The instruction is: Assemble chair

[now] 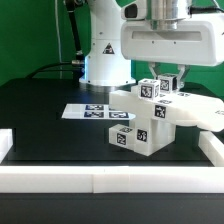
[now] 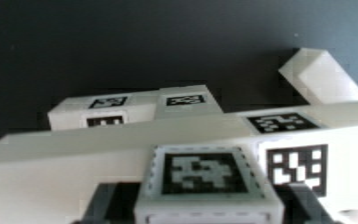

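Matte-white chair point(image 1: 150, 118), partly joined blocky parts w/ b&w tags, sits on the black surface point(image 1: 40, 105) directly under the tool point(image 1: 166, 84). Tool clamped tight on a tagged upright chair piece point(image 2: 204, 180) at the assy's top. Marker board point(image 1: 90, 112) lies flat just beside the chair, white border rail point(image 1: 100, 180) farther out.

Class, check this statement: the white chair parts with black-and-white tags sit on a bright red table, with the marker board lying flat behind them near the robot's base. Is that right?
Not quite. The table is black, not bright red, as the exterior view shows. The rest stands: the white, tagged chair parts sit on it, and the marker board lies flat behind them near the robot's base.
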`<state>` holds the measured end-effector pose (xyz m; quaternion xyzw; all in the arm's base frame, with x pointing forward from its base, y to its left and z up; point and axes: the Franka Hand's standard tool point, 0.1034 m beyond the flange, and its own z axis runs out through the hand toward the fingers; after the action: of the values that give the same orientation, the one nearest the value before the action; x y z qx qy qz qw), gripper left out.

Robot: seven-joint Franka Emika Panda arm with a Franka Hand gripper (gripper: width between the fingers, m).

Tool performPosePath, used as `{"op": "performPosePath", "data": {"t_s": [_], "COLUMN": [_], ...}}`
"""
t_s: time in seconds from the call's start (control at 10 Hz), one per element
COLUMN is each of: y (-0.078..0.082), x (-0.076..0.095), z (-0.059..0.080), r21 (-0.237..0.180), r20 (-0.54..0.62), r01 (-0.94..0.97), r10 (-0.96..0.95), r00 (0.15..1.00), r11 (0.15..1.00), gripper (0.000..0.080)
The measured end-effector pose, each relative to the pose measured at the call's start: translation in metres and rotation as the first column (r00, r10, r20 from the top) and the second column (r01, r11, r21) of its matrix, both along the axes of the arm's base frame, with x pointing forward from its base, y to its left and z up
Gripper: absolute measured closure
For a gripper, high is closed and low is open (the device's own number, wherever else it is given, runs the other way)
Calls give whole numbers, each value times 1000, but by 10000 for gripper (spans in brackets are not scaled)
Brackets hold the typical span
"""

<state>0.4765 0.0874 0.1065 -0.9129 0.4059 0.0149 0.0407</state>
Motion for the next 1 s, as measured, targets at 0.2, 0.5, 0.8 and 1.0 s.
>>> {"op": "performPosePath", "data": {"t_s": [0.2, 0.5, 0.8, 1.0], "y": [0, 1, 4, 4], "x": [0, 0, 0, 0], "z": [0, 0, 0, 1], "r21": [2, 2, 2, -13], "r20": [-11, -11, -2, 15], "r01": [129, 122, 9, -215], "r10": [-129, -122, -9, 215], "r00": [992, 992, 1000, 976], "r11": [992, 993, 1000, 977], "gripper": [528, 276, 162, 152]}}
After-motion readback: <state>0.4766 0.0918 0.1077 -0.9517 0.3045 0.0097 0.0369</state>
